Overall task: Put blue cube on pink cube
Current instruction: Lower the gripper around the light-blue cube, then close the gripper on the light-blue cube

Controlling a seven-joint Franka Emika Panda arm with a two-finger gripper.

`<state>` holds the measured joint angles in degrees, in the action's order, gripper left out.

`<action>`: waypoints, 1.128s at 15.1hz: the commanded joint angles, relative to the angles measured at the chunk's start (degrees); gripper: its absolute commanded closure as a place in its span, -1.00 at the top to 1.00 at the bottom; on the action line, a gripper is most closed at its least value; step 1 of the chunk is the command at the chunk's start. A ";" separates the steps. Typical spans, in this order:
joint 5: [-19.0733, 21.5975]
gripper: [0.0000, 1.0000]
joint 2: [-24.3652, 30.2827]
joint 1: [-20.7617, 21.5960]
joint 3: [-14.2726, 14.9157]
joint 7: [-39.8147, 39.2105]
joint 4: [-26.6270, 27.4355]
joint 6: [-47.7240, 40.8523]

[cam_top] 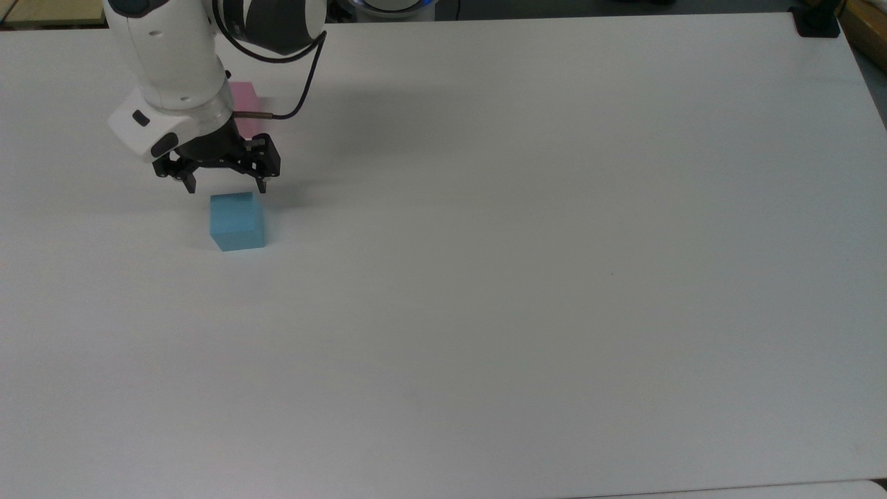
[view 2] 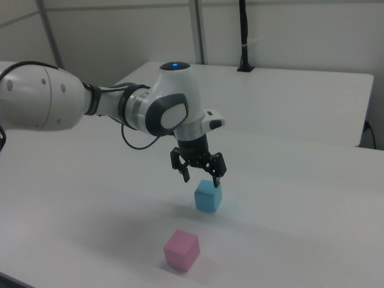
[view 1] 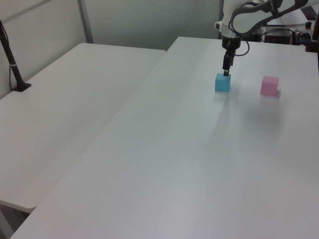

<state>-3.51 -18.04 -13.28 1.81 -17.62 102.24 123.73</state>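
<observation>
The pincer (view 2: 201, 177) points straight down, fingers spread apart, holding nothing

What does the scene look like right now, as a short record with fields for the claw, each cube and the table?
claw: open, empty, hanging just above the blue cube, fingers pointing down
blue cube: resting on the table, not gripped
pink cube: resting on the table, apart from the blue cube, nothing on top of it
table: white, carrying the two cubes
stack: not yet made
</observation>
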 commanded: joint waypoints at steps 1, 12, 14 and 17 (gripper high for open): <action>-0.62 1.00 -1.11 0.01 0.04 -1.01 0.68 2.04; -0.79 1.00 -7.00 -0.43 0.04 -2.15 -3.54 2.22; -0.79 1.00 -7.71 -0.43 -0.05 -2.15 -3.72 3.09; -0.88 0.47 -8.24 -0.34 -0.14 -2.41 -3.63 5.56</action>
<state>-3.55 -25.38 -13.42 1.88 -18.80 99.18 127.15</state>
